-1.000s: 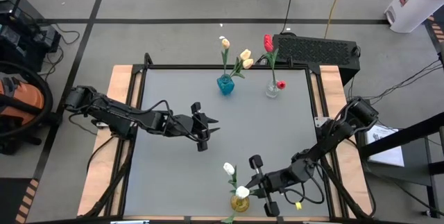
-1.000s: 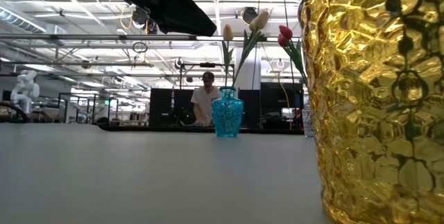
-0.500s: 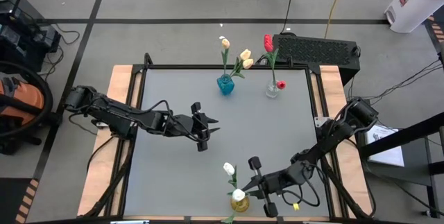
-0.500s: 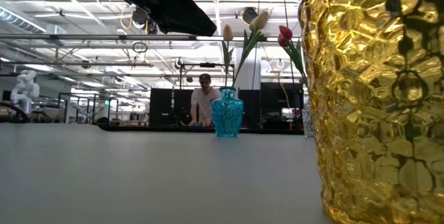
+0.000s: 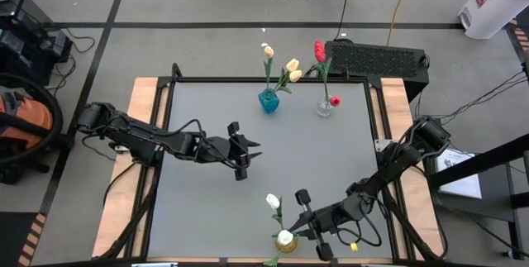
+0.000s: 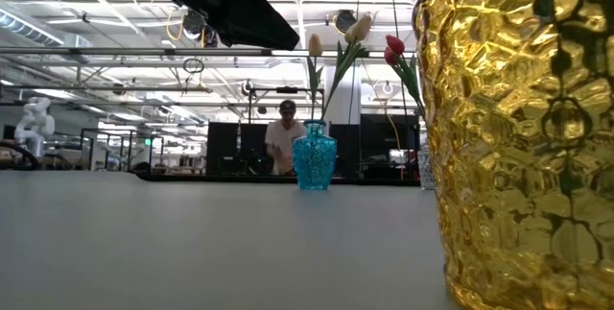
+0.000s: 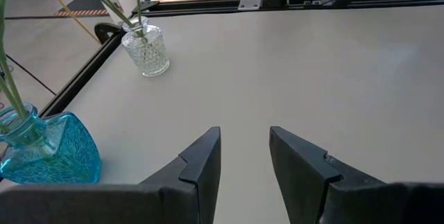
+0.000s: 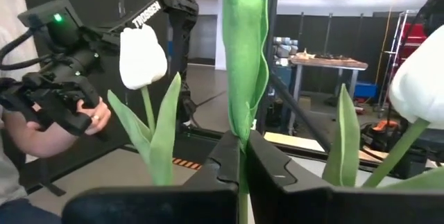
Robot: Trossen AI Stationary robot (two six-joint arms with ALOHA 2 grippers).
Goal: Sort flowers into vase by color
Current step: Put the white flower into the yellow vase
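The gold vase is looking shiny and bumpy, like glass or shiny metal, and light is bouncing off it. The blue vase is looking like see-through glass with fine lines in it. The small clear vase is showing a knobbly glass skin. The grey table top is looking smooth and dull, with wood strips along its sides. The left gripper fingers are looking like dull black plastic. The green leaf is looking smooth, like plastic or cloth.
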